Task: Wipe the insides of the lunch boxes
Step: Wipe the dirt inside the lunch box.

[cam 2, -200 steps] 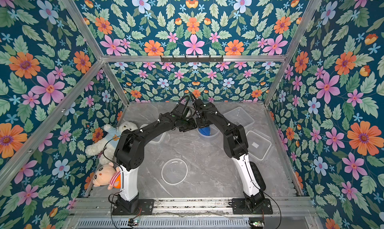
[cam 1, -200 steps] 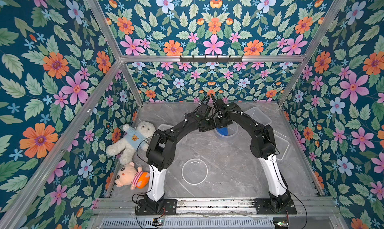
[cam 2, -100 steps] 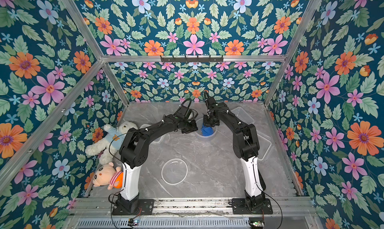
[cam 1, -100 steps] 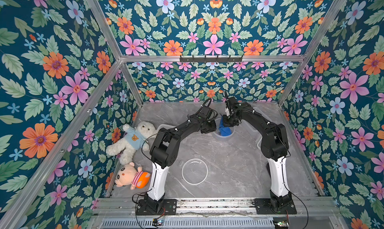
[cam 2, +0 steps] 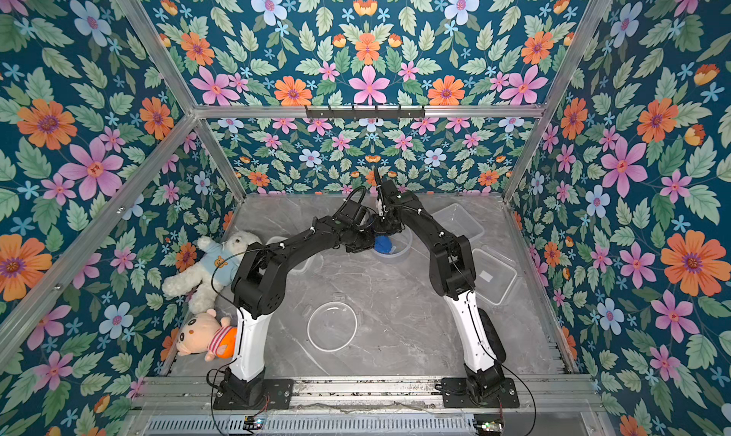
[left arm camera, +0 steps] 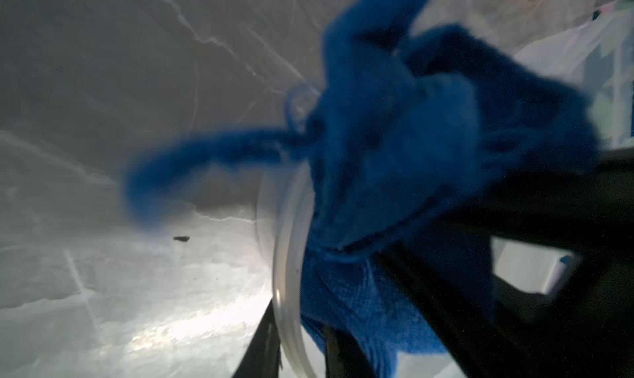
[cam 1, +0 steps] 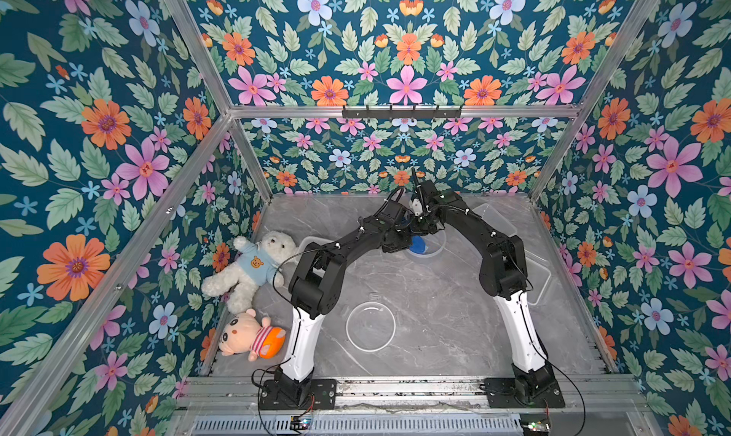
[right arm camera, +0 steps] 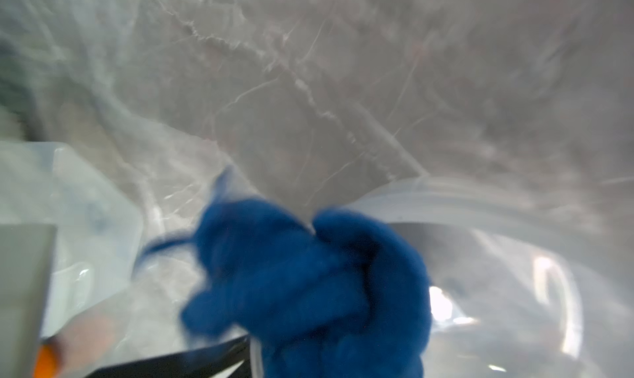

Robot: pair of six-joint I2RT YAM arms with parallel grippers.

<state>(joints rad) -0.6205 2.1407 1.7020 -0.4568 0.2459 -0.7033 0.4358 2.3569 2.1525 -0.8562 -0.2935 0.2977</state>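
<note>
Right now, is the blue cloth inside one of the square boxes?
No, in a top view the blue cloth sits bunched up inside the round tub, between the two arms.

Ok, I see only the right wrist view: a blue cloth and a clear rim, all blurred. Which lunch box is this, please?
Observer: The round tub, below the point where the two arms meet in both top views.
Operator: What does the left arm do there?
Observer: In the left wrist view, the left gripper straddles that tub's rim.
Operator: And where are the other boxes?
Observer: Two stand on the right arm's side: a far tub and a near tub, both apart from the grippers.
</note>
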